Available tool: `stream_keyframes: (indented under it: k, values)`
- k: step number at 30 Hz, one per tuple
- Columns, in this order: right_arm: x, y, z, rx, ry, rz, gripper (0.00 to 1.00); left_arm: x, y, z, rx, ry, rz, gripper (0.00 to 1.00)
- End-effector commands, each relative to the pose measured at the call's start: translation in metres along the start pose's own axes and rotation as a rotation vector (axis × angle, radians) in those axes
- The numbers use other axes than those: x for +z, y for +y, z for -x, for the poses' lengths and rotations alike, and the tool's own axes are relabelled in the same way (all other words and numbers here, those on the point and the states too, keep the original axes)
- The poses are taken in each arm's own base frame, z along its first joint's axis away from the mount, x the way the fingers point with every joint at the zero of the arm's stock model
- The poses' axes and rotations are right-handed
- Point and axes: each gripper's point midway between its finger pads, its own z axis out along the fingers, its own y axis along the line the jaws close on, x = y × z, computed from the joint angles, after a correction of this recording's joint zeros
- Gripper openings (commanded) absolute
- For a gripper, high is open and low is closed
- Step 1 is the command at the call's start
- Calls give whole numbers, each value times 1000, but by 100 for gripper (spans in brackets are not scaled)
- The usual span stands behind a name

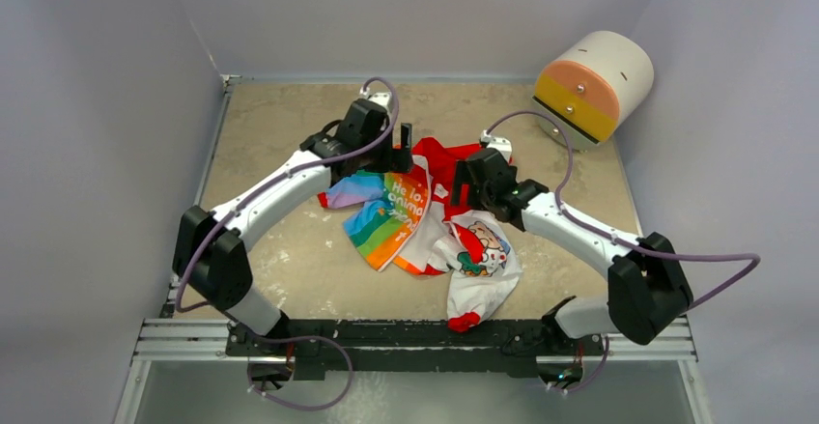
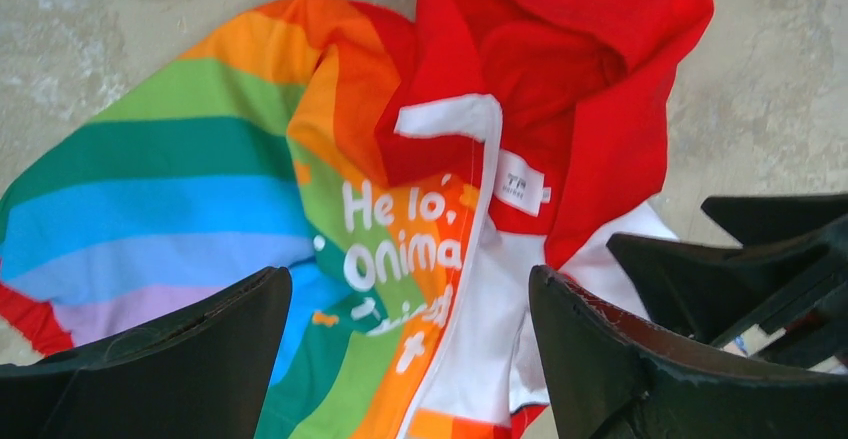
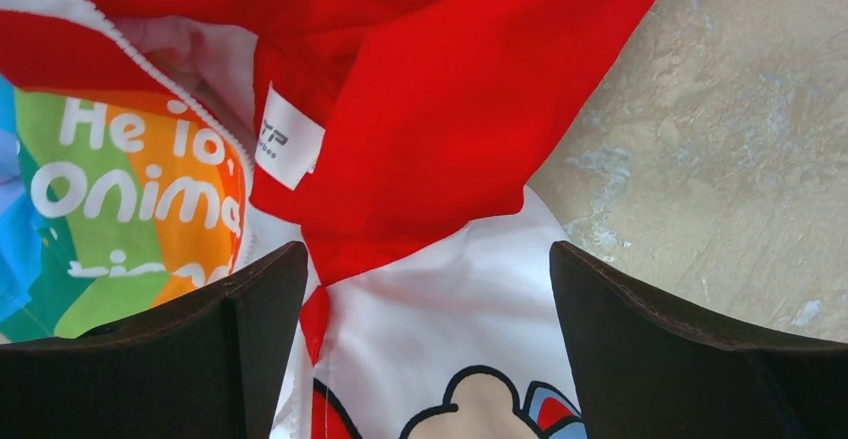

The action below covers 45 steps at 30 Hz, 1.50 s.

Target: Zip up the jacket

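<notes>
The jacket [image 1: 425, 226] lies crumpled, front open, directly beneath both grippers. The left gripper [image 2: 410, 279] hangs spread wide over its lettered panel [image 2: 400, 249], the right gripper [image 3: 428, 254] equally wide over the red hood [image 3: 450, 89], neither apparently touching cloth; a white label [image 3: 288, 149] lies just ahead of it.

The jacket [image 1: 425, 221] lies crumpled mid-bench [image 1: 280, 154], its hood [image 1: 454, 158] toward the far edge and one sleeve [image 1: 473, 298] reaching the near edge. The left pincer [image 2: 405, 284] is over its far left part, the right pincer [image 3: 425, 259] over the hood. A rounded drawer cabinet sits at the far right corner
</notes>
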Motion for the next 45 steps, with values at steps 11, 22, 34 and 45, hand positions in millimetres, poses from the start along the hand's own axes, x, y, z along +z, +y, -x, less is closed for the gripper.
stream_keyframes:
  k: [11,22,34,45]
  values:
    - [4,-11,15,115,-109,-74,94,74,-30,55,-122,-45,12,88]
    - [-16,-12,15,150,-134,-16,94,120,-20,29,-94,63,69,68]
    - [-14,-1,3,174,-90,49,94,101,-20,45,-85,9,76,0]
    - [15,30,-9,189,-4,136,89,54,-15,56,-128,-124,52,0]
